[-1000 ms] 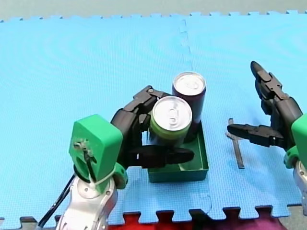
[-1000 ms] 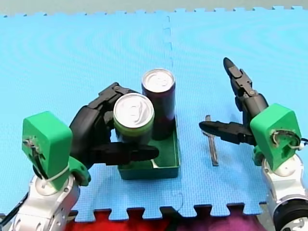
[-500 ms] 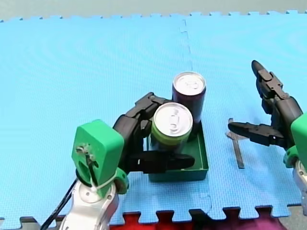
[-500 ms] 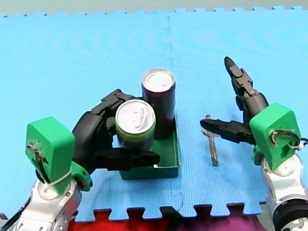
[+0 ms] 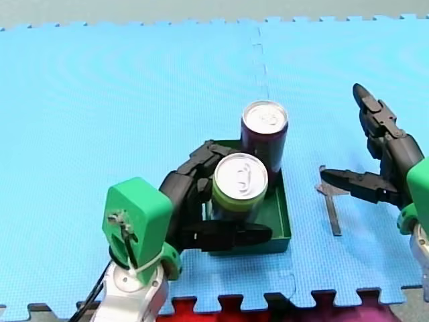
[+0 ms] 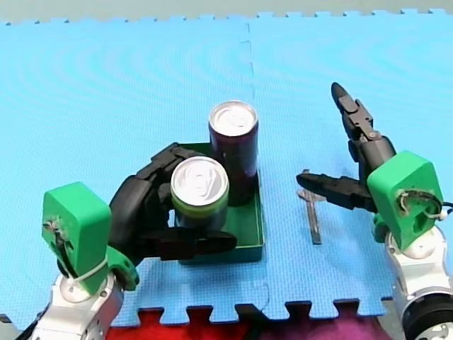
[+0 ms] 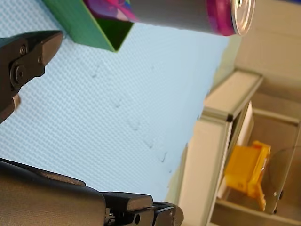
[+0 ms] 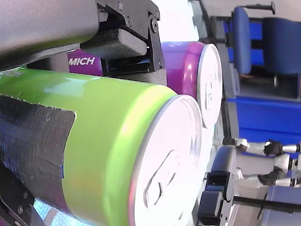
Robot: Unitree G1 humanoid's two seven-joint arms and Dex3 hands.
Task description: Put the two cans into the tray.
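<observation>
Lower left of the head view: left hand wrapped around the green can, fingers behind it, thumb across the front. The can is upright, long axis vertical, and sits over the near half of the green tray. Its base is hidden behind the thumb, so I cannot tell whether it touches the tray floor.

Centre: purple can upright at the tray's far end, just behind the green one. In the second wrist view the two can walls look touching or nearly so.

Judgement: the remaining move is straight down and then a release. The left hand is the nearer one, and the neighbouring can leaves little room on that side.

Right of the tray: a grey flat strip lies on the mat. Right edge: right hand holds nothing, above the mat and well apart from the tray.

Surface: blue interlocking foam mat, textured. Room: a blue chair and a pale shelf unit with a yellow object.
</observation>
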